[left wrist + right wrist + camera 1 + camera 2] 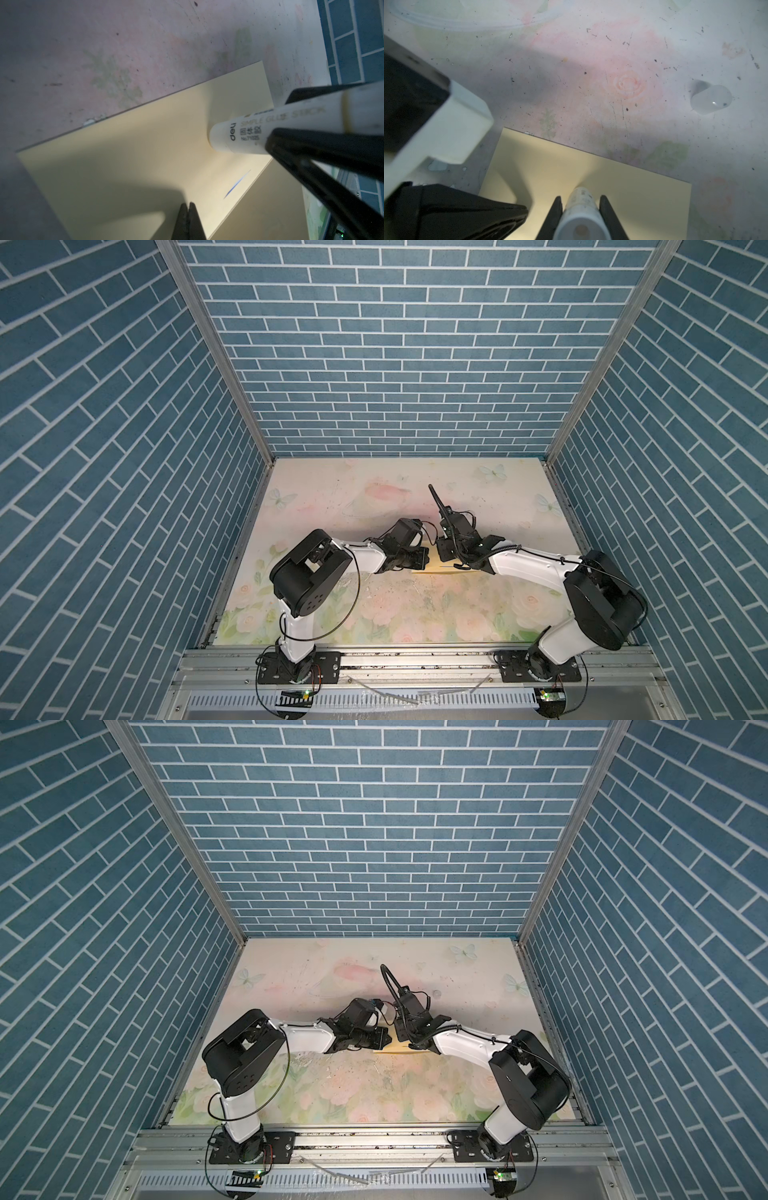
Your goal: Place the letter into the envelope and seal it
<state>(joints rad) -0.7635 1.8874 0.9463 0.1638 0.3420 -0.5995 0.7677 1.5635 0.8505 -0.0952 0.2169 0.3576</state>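
My right gripper [580, 200] is partly closed around the glue stick [234, 135], a smooth white plastic tube clamped across its barrel. Its working end is down at the envelope [135, 155], though I cannot tell if it touches. My left gripper [188, 205] is fully closed and holds nothing; its tips sit on the same paper, I judge to pin it.

In both top views the envelope lies in the lower middle of the frame, mid-desk, between my two wrists. It is flat, matte, yellow-tan paper with crisp straight edges and a thin blue streak. I expect it to be light, limp and quick to slide on the worn floral desk [591, 62], so it wants pressing flat rather than pinching.

The letter shows nowhere; I take it to be inside. A translucent rounded cap [711, 99] lies apart on the desk.
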